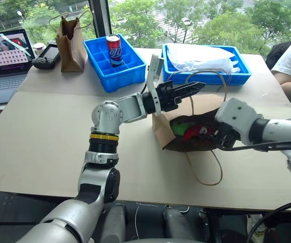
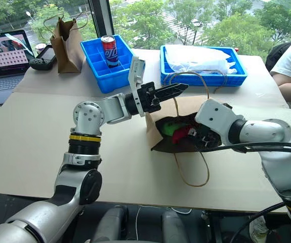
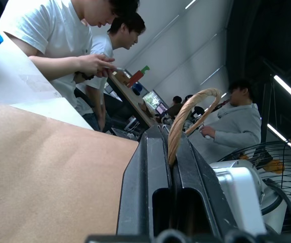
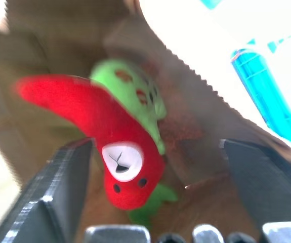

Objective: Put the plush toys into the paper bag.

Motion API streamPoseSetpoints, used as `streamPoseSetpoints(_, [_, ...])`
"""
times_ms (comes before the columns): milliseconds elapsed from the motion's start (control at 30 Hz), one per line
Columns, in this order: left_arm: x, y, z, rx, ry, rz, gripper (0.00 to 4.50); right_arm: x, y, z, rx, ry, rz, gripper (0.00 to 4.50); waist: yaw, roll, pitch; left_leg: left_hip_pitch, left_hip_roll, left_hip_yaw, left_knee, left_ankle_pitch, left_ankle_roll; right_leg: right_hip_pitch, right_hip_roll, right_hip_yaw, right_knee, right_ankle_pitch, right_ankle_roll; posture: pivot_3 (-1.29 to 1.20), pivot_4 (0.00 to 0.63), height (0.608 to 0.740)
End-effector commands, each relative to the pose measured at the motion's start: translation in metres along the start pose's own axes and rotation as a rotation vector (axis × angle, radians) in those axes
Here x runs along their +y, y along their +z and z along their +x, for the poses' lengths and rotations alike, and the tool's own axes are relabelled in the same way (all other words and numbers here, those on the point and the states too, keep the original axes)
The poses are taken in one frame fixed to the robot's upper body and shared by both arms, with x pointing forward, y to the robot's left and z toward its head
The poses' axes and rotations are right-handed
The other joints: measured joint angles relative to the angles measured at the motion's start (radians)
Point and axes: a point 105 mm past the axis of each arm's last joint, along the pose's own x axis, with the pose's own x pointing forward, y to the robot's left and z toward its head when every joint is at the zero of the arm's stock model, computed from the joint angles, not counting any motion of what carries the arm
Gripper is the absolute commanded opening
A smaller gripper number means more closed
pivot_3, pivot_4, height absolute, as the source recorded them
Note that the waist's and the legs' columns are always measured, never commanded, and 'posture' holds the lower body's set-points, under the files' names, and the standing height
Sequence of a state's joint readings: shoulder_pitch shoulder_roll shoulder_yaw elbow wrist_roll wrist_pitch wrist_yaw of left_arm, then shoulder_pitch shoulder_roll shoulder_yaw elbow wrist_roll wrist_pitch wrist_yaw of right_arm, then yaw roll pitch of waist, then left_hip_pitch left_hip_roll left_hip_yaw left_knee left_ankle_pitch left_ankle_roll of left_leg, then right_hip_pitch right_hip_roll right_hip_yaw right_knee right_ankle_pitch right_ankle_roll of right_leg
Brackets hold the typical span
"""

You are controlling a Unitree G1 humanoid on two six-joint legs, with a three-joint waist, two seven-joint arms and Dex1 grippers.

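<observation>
Currently the left gripper [image 1: 196, 87] is clamping the paper bag [image 1: 161, 132] by its cord handle [image 3: 185, 114], while the right gripper [image 4: 155, 167] is standing fingers apart at the mouth. Both plush toys (red chili [image 4: 110, 136], green blob [image 4: 130, 91]) are lying inside; a withdrawing finger risks dragging the chili out.

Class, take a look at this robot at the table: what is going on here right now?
The robot is packing soft toys into a paper bag lying on its side on the table. Its left gripper is shut on the bag's cord handle, holding the mouth open. The right gripper is at the mouth with its fingers spread wide, and the red toy lies loose between them, just inside the bag. The green toy sits deeper in. Both toys are in the bag.
</observation>
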State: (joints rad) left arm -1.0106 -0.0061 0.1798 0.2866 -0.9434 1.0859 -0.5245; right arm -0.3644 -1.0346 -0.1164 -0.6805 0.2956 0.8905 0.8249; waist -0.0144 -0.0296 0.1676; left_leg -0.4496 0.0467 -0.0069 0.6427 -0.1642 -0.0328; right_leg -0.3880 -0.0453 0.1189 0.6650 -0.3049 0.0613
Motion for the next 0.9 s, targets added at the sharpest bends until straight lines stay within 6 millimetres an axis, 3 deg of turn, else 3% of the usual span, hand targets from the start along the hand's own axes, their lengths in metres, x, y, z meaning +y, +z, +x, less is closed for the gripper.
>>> streamPoseSetpoints(33, [-0.012, 0.01, 0.006, -0.013, -0.046, 0.046, 0.0, 0.007, 0.002, -0.024, 0.004, 0.039, 0.021, 4.49, 0.001, 0.0, 0.0, 0.0, 0.0, 0.0, 0.0, 0.0, 0.0, 0.0, 0.0, 0.0, 0.0, 0.0, 0.0, 0.0, 0.15, 0.704])
streamPoseSetpoints(100, [-0.012, 0.01, 0.006, -0.01, -0.048, 0.048, 0.0, 0.006, -0.014, -0.036, 0.065, 0.028, 0.023, 4.49, 0.006, 0.0, 0.0, -0.001, 0.0, -0.001, 0.0, 0.0, 0.0, 0.001, 0.0, 0.0, -0.001, 0.0, 0.0, 0.0, 0.15, 0.704])
streamPoseSetpoints(233, [-0.011, 0.012, 0.008, -0.007, -0.05, 0.057, 0.0, -0.007, -0.079, -0.053, 0.264, -0.097, -0.044, 4.49, 0.006, 0.0, 0.0, -0.002, -0.001, -0.001, 0.001, 0.0, 0.001, 0.001, 0.0, 0.0, -0.001, 0.0, 0.001, 0.0, 0.15, 0.704])
streamPoseSetpoints(333, [-0.011, 0.013, 0.009, -0.008, -0.055, 0.062, 0.0, -0.002, -0.102, -0.057, 0.31, -0.126, 0.021, 4.49, 0.002, 0.0, 0.0, -0.002, -0.002, -0.001, 0.001, 0.001, 0.001, 0.0, 0.0, 0.001, 0.0, 0.0, 0.001, 0.0, 0.15, 0.704])
streamPoseSetpoints(433, [-0.012, 0.014, 0.01, -0.007, -0.058, 0.064, 0.0, -0.001, -0.114, -0.052, 0.31, -0.157, 0.044, 4.49, -0.011, 0.001, 0.0, 0.0, -0.001, -0.001, 0.001, 0.001, 0.001, 0.0, 0.001, 0.002, 0.001, 0.0, 0.0, 0.0, 0.15, 0.704])
streamPoseSetpoints(533, [-0.013, 0.013, 0.011, -0.004, -0.063, 0.066, 0.0, -0.001, -0.126, -0.04, 0.29, -0.192, -0.054, 4.49, -0.014, 0.001, 0.0, 0.002, -0.001, -0.001, 0.001, 0.001, 0.001, 0.001, 0.001, 0.002, 0.002, 0.0, 0.001, 0.0, 0.15, 0.704])
streamPoseSetpoints(667, [-0.013, 0.014, 0.011, -0.007, -0.066, 0.07, 0.0, 0.016, -0.131, -0.015, 0.193, -0.178, -0.157, 4.49, -0.013, 0.001, 0.0, 0.002, -0.001, -0.001, 0.001, 0.001, 0.001, 0.002, 0.0, 0.002, 0.002, 0.0, 0.001, 0.0, 0.15, 0.704])
streamPoseSetpoints(800, [-0.014, 0.016, 0.011, -0.01, -0.065, 0.074, 0.0, 0.038, -0.125, 0.007, 0.089, -0.165, -0.23, 4.49, -0.011, 0.001, -0.001, 0.002, -0.002, 0.0, 0.001, 0.001, 0.001, 0.002, 0.0, 0.003, 0.002, 0.0, 0.001, 0.0, 0.15, 0.704])
streamPoseSetpoints(900, [-0.014, 0.016, 0.011, -0.009, -0.068, 0.077, 0.0, 0.045, -0.108, 0.013, -0.035, -0.224, -0.236, 4.49, -0.011, 0.001, -0.001, 0.002, -0.001, 0.0, 0.001, 0.001, 0.001, 0.002, 0.0, 0.002, 0.002, 0.0, 0.001, 0.0, 0.15, 0.704])
